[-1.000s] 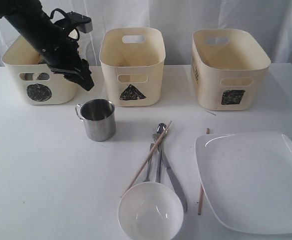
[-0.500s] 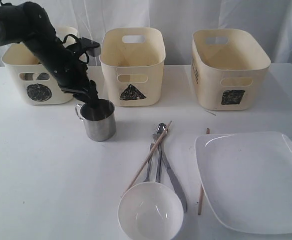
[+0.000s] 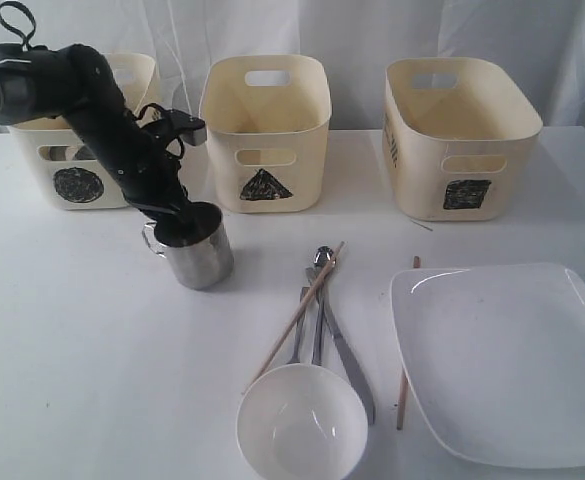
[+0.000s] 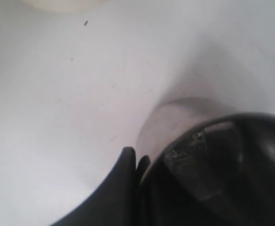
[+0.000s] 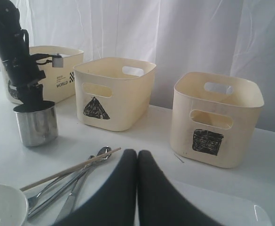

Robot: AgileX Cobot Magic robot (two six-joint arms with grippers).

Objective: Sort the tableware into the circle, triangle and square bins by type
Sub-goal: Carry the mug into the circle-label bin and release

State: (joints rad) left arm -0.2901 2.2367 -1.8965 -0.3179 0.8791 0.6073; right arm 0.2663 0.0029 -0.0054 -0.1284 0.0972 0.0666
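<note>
A steel mug (image 3: 200, 258) stands tilted on the white table in front of the circle bin (image 3: 77, 185). My left gripper (image 3: 179, 215) is down on its rim and shut on the wall: one finger (image 4: 127, 157) is outside the mug (image 4: 175, 122), the other inside. The spoon, fork and knife (image 3: 322, 300) lie together mid-table with a chopstick (image 3: 294, 316) across them. A second chopstick (image 3: 404, 385) lies beside the square white plate (image 3: 502, 360). The round white bowl (image 3: 302, 425) is at the front. My right gripper (image 5: 137, 154) is shut and holds nothing, well above the plate's near corner.
The triangle bin (image 3: 265, 135) and the square bin (image 3: 462, 135) stand along the back edge, in line with the circle bin. White curtains hang behind them. The other mug and the steel bowl are out of sight.
My left arm came down from in front of the circle bin onto the mug. The mug has tilted and shifted slightly, its handle swinging down and left. Everything else is unmoved.
</note>
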